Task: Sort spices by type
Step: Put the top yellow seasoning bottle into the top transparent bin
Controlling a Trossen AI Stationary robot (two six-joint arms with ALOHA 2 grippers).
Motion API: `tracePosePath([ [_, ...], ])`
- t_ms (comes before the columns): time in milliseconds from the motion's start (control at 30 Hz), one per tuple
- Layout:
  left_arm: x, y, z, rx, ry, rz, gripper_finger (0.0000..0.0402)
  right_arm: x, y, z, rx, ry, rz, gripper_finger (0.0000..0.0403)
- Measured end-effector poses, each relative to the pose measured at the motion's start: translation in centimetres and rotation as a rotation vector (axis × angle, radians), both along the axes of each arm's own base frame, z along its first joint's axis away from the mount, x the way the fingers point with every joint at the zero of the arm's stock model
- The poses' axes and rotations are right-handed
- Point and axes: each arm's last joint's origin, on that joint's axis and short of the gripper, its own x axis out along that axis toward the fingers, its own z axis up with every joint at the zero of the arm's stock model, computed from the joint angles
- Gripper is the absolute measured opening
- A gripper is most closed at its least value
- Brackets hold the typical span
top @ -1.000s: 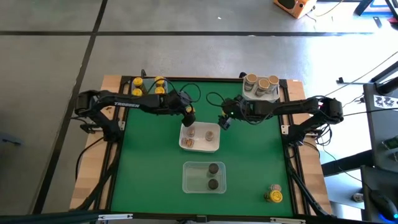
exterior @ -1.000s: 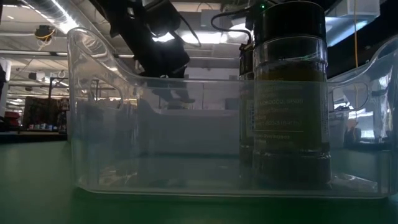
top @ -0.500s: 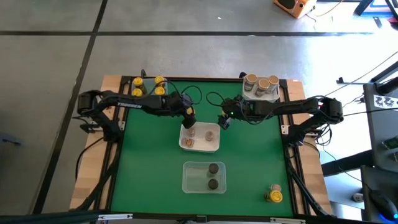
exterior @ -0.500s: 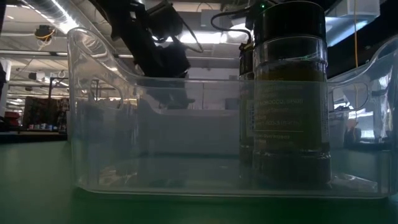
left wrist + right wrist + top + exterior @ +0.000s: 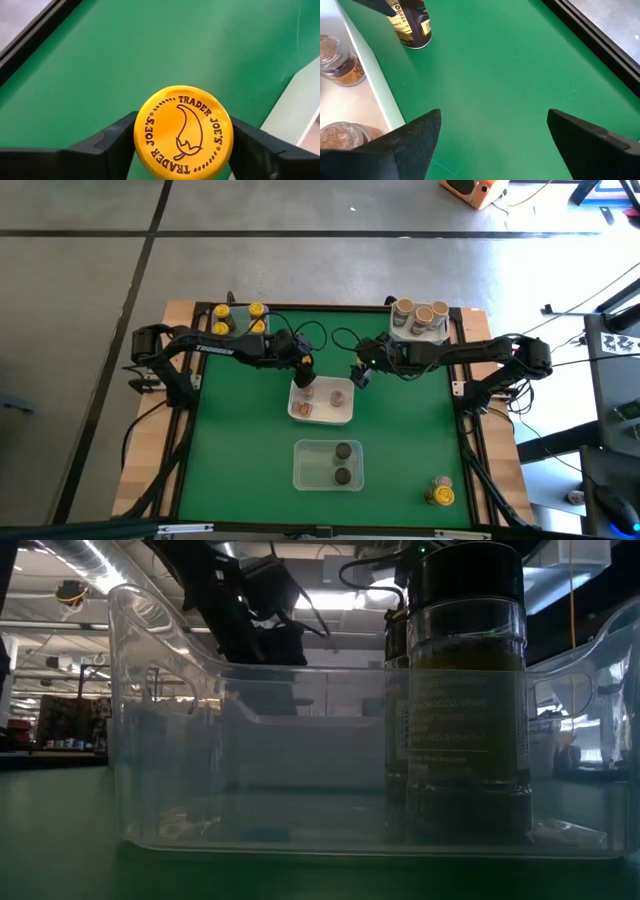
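A spice jar with a yellow lid (image 5: 182, 135) stands upright on the green mat, just off the far left corner of the white bin (image 5: 325, 420); the right wrist view shows its labelled body (image 5: 412, 25). My left gripper (image 5: 307, 370) is over it, shut on its lid. My right gripper (image 5: 358, 377) hangs open above bare mat by the bin's far right corner, nothing between its fingers (image 5: 420, 135). In the white bin stand two brown-lidded jars (image 5: 337, 395), and a third lies on its side. My left gripper pinches the yellow lid's rim (image 5: 142, 135) between its two fingers, one on each opposite side. The fingers come slanting down from the table's left and far side. The jar stays upright with its base (image 5: 416, 44) on the mat.
Several yellow-lidded jars (image 5: 238, 318) stand at the far left corner, tan-lidded ones (image 5: 420, 315) in a bin at the far right. A clear bin (image 5: 310, 465) near the front holds two dark-lidded jars (image 5: 465, 690). Two more jars (image 5: 440, 492) stand at the near right corner.
My left gripper has sunk a little toward the mat at the white bin's far left corner, coming down around the yellow-lidded jar. The jar and the bins have kept their places.
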Motion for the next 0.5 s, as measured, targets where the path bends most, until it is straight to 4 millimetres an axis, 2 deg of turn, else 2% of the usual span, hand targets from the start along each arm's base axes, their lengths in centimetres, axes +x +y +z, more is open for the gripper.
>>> tracePosePath([
  [100,0.0,0.0,0.1,0.013,0.007,-0.016,0.0230,0.0,0.0,0.0,0.000,0.001,0.000,0.0363],
  [233,-0.3,-0.1,0.6,0.025,0.013,-0.034,0.0230,0.0,0.0,0.0,0.000,0.001,0.000,0.0363],
  [367,-1.1,-0.2,2.3,0.060,-0.013,-0.028,0.0230,0.0,0.0,0.0,0.000,0.002,0.000,0.0363],
  [500,-2.7,-0.4,4.6,0.124,-0.013,0.016,0.0230,0.0,0.0,0.0,-0.001,0.002,0.001,0.0363],
])
